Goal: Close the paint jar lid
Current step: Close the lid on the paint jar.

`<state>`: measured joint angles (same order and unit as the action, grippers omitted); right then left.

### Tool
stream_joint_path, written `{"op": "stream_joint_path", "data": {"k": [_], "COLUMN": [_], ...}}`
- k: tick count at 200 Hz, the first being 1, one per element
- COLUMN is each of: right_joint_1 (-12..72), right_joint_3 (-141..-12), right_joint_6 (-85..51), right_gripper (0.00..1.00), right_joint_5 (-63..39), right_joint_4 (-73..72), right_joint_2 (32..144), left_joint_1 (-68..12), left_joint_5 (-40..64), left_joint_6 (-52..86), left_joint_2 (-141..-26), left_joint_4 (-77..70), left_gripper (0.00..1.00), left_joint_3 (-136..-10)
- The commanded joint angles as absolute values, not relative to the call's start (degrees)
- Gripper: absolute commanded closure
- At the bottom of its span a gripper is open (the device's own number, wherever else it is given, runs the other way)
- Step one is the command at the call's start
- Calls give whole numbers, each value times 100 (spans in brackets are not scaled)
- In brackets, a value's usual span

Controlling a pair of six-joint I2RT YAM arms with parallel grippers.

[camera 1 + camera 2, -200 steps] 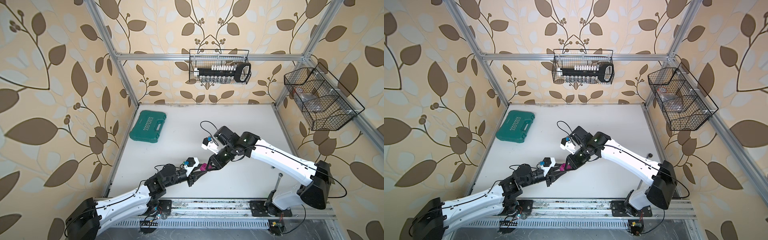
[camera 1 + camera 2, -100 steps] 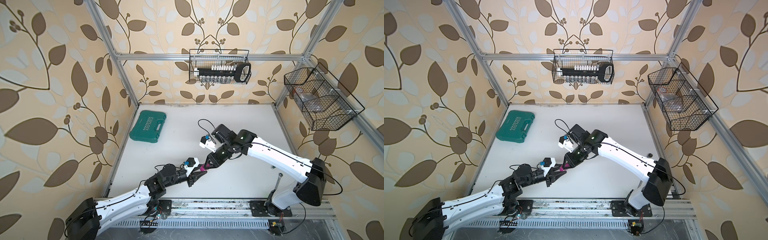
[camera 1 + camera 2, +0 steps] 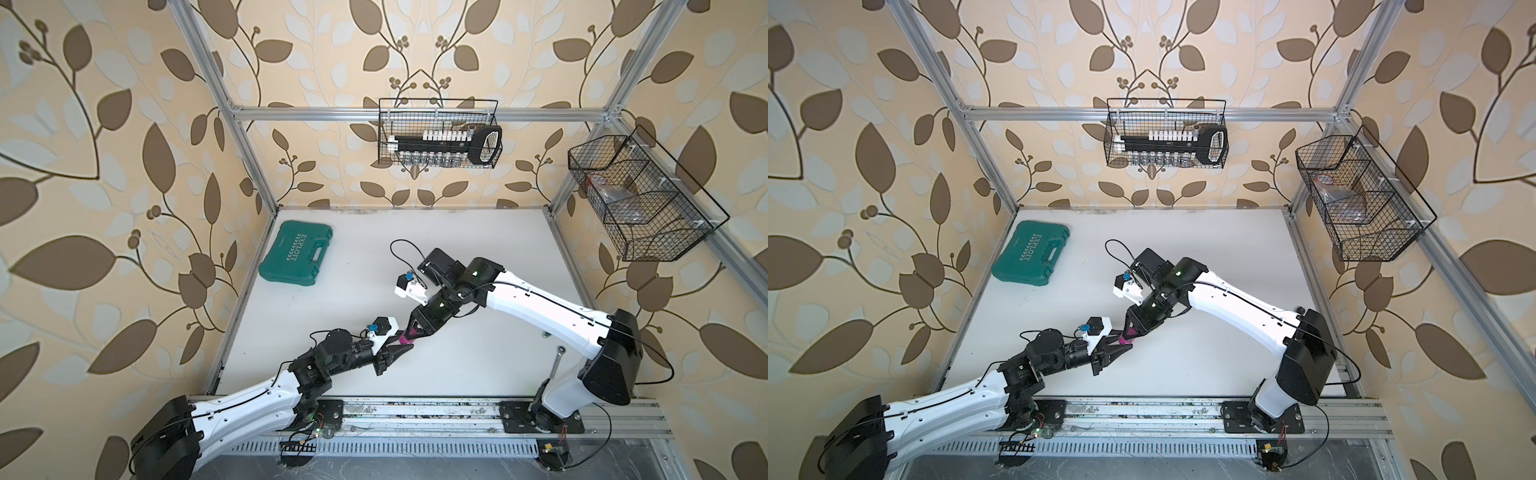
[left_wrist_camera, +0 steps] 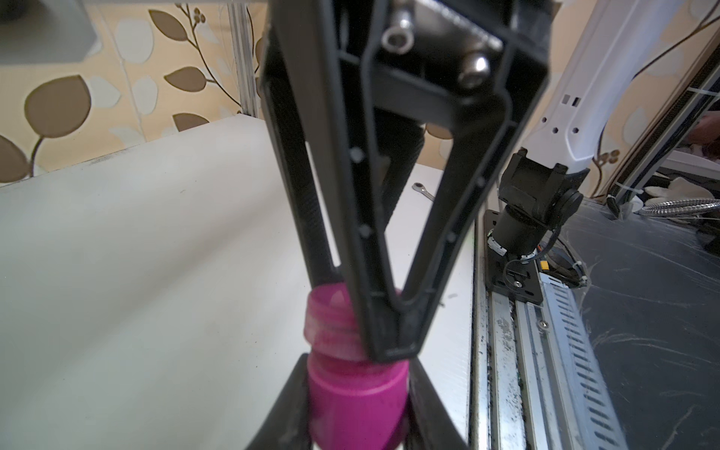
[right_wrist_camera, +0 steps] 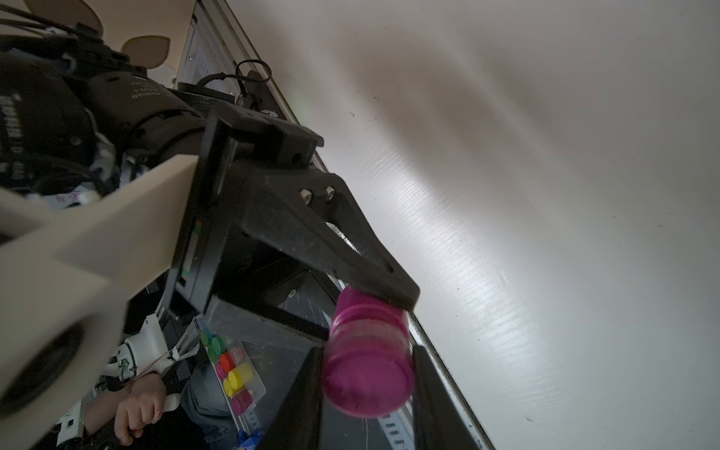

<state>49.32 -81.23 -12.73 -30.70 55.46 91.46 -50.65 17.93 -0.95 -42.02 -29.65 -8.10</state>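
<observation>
The paint jar [image 4: 350,405] is a small magenta pot with a paler threaded neck, held well above the table near its front. My left gripper [image 4: 356,389] is shut on its body. The lid [image 5: 366,382] is a round magenta cap, and my right gripper [image 5: 368,374] is shut on it and holds it against the jar's neck end. Whether the lid is seated I cannot tell. In both top views the two grippers meet tip to tip around the magenta pieces: left gripper, jar [image 3: 402,341], lid [image 3: 411,333], right gripper [image 3: 415,332].
A green tool case [image 3: 296,259] lies at the table's back left. A wrench [image 3: 557,361] lies by the right arm's base. Wire baskets hang on the back wall [image 3: 440,137] and the right wall [image 3: 640,199]. A tray of paint pots [image 5: 230,370] sits beyond the front rail.
My right gripper has moved slightly left, still meeting the left gripper's tip. The left arm has stayed still.
</observation>
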Motion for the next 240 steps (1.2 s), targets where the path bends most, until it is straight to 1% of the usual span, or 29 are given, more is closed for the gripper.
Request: {"op": "stream_joint_path", "data": {"k": [1, 23, 29, 50, 64, 148, 209, 240], "right_joint_1": [4978, 4982, 4983, 4982, 4987, 5395, 5417, 5445], "right_joint_3": [-8297, -8314, -8328, -8382, -8403, -8162, -7755, -7735], "right_joint_6": [-864, -632, -579, -413, -301, 493, 606, 440], "right_gripper": [70, 70, 68, 68, 69, 70, 69, 69], "right_joint_5": [-3428, -3572, -3609, -3612, -3710, -3833, -4071, -3975], "right_joint_4": [5675, 5673, 5668, 5673, 5669, 5692, 5278, 5216], "right_joint_2": [9373, 9474, 9509, 9625, 9685, 9540, 9356, 9349], "left_joint_1": [-5098, -5098, -5098, -5098, -5098, -5098, -5098, -5098], "left_joint_5": [2002, 2083, 2095, 2177, 2232, 2329, 2202, 2086], "left_joint_6": [-58, -35, -36, -18, -9, 24, 34, 26], "left_joint_2": [-4053, -4068, -4074, -4143, -4200, -4169, -3920, -3964], "left_joint_4": [-3518, -3507, -3509, -3512, -3515, -3445, -3367, -3472], "left_gripper": [85, 85, 85, 85, 85, 86, 86, 87], "left_joint_3": [-896, -914, -914, -952, -980, -1068, -1054, -1031]}}
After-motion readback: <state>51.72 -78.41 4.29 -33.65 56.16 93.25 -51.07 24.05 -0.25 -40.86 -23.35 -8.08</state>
